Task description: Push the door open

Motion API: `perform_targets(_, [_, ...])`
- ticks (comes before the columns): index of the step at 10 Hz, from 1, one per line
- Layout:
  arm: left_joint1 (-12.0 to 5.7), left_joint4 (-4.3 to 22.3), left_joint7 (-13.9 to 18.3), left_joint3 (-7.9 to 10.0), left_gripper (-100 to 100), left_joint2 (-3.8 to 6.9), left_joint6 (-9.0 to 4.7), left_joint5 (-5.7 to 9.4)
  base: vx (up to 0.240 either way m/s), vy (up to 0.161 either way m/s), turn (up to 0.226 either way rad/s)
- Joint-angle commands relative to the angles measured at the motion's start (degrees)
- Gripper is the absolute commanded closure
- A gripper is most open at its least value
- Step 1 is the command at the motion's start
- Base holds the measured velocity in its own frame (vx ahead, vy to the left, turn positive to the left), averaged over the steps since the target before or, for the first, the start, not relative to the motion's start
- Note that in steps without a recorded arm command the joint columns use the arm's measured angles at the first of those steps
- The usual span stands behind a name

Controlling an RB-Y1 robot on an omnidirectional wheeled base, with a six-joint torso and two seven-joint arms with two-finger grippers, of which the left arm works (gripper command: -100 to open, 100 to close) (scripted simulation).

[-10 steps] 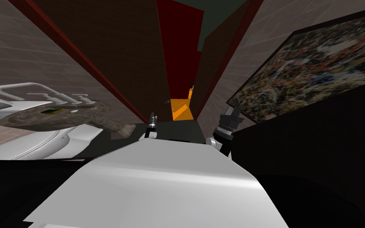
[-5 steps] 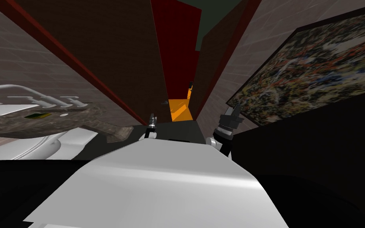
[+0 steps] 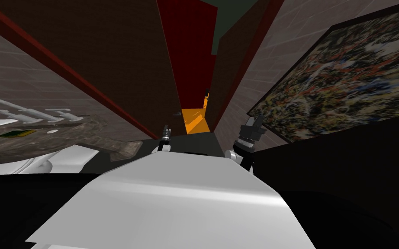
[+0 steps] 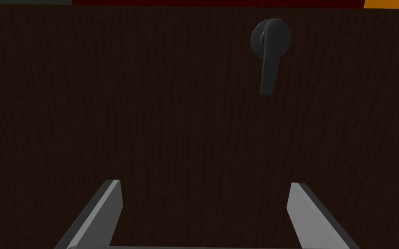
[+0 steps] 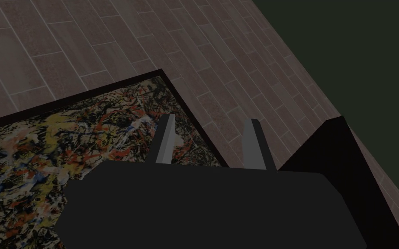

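- Advancing on the ajar dark door (image 4: 151,112), leaving the counter (image 3: 64,134) behind on the left; more pushing probably needed.
- Holding left gripper (image 4: 204,185) wide open, empty, near the handle (image 4: 270,52); right gripper (image 5: 209,123) parted, empty.

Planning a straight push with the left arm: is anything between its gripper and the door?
Nothing visible does. The open left gripper faces the dark brown door and its bare panel; the lever handle sits beyond the fingertips, nearer one finger, and no other thing lies between.
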Motion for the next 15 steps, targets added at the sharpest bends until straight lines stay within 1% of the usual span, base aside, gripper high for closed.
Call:
perform_targets(1, [-0.73,2.0,0.3,0.07,-100,0.37,-0.25,0.34,0.107,-0.015,-0.051])
perform_targets(8, [-4.21,11.6,1.7,0.24,-100,1.82,-2.47,1.58,0.098,-0.006,-0.046])
perform_targets(9, [-4.63,12.8,1.9,0.26,-100,2.0,-2.74,1.73,0.1,-0.009,-0.042])
perform_targets(10, [-4.63,12.8,1.9,0.26,-100,2.0,-2.74,1.73,0.059,-0.004,-0.009])
perform_targets(11, [-5.48,15.2,2.2,0.3,-100,2.35,-3.28,2.03,0.072,0.006,-0.058])
perform_targets(12, [-5.48,15.2,2.2,0.3,-100,2.35,-3.28,2.03,0.068,0.003,-0.028])
perform_targets(14, [-6.33,17.5,2.6,0.34,-100,2.71,-3.83,2.33,0.069,-0.003,-0.028])
perform_targets(15, [-7.02,19.4,2.8,0.37,-100,2.99,-4.27,2.58,0.097,-0.006,-0.06])
